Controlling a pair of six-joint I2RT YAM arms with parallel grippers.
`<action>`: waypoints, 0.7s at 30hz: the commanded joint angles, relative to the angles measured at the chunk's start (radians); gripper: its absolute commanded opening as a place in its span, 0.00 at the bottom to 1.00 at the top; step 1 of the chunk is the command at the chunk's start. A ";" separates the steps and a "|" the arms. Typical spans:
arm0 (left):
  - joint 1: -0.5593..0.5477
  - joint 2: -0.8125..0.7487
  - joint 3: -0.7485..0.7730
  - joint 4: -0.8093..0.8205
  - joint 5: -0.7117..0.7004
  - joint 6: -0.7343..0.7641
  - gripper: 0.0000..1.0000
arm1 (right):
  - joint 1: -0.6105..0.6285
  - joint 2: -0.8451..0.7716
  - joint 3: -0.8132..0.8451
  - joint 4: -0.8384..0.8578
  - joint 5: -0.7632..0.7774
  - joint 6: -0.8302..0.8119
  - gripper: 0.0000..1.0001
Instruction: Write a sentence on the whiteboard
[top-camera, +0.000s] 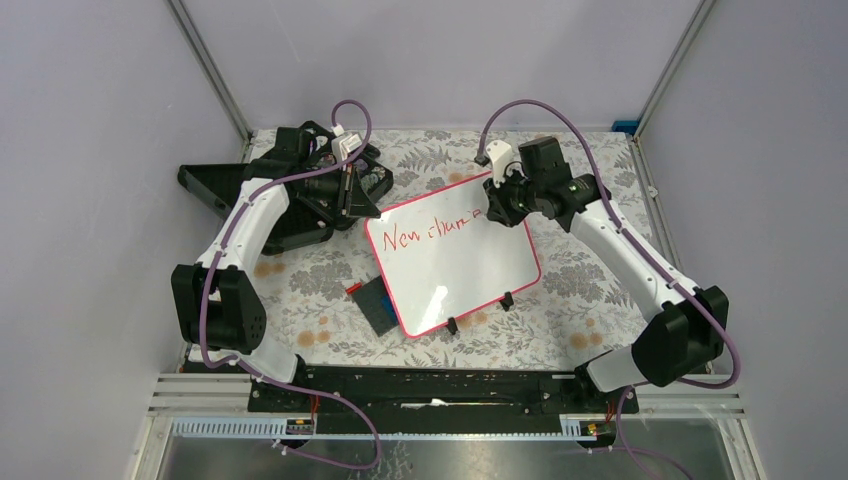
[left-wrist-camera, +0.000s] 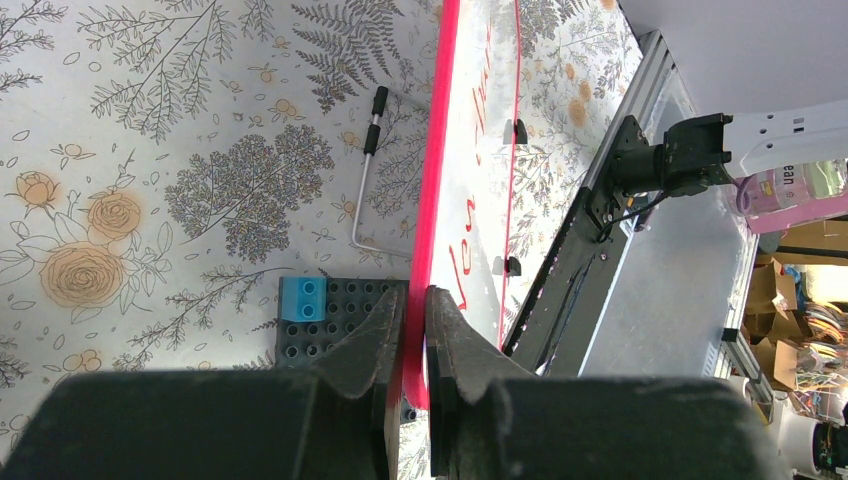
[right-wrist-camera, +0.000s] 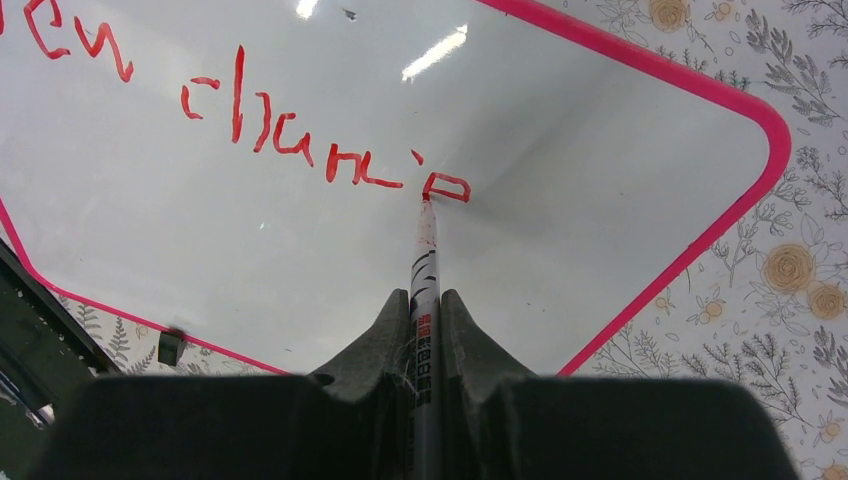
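Observation:
The whiteboard (top-camera: 460, 265) with a pink-red frame stands tilted in the middle of the table on two black clip feet. Red writing (top-camera: 432, 232) on its top line reads roughly "New chance"; it also shows in the right wrist view (right-wrist-camera: 300, 140). My left gripper (top-camera: 352, 195) is shut on the board's top-left frame edge (left-wrist-camera: 415, 340). My right gripper (top-camera: 497, 200) is shut on a marker (right-wrist-camera: 423, 300). The marker's tip touches the board at the last red letter (right-wrist-camera: 445, 187).
A small dark grey plate with blue blocks (top-camera: 375, 303) lies by the board's lower-left corner and shows in the left wrist view (left-wrist-camera: 320, 315). A bent wire stand (left-wrist-camera: 368, 170) lies behind the board. A black fixture (top-camera: 215, 185) sits at the back left.

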 joint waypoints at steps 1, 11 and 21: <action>-0.028 0.017 -0.001 -0.009 -0.024 0.019 0.00 | 0.003 -0.037 -0.020 0.006 0.025 -0.011 0.00; -0.029 0.021 0.001 -0.008 -0.021 0.018 0.00 | -0.025 -0.058 -0.031 0.005 0.069 -0.038 0.00; -0.030 0.019 0.000 -0.009 -0.026 0.018 0.00 | -0.073 -0.064 0.018 0.005 0.015 -0.019 0.00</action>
